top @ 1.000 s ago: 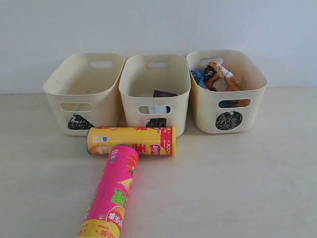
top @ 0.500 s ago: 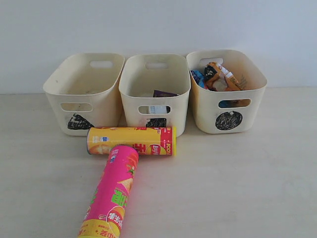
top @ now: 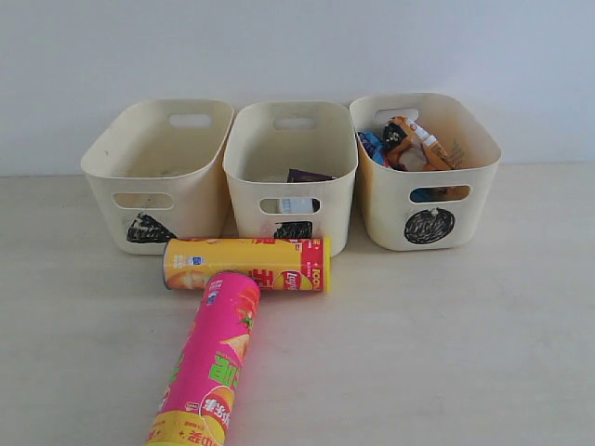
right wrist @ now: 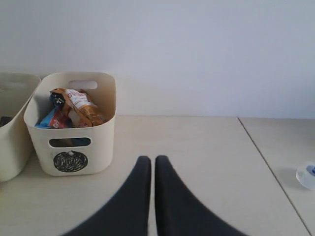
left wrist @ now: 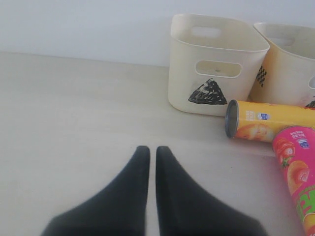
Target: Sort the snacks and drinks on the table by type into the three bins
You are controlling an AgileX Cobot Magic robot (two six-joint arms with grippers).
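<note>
Both tubes lie on the table. The yellow tube runs 9-to-3 before the middle bin, and the pink tube seems to butt it at 6 o'clock, running 1-to-7. The left hand, closed and empty, looks nearer. The right hand is also closed and empty.

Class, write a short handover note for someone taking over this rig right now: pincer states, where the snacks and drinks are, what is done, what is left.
Left pincer: shut, empty, apart from both tubes.
Right pincer: shut, empty, facing the circle bin.
Done: orange-brown bag and blue bag are in the circle bin. The purple juice box and white-and-blue box are in the square bin.
Left: yellow tube and pink tube lie on the table in front of the bins, forming a T. Both probably go in the triangle bin, which holds neither yet.
</note>
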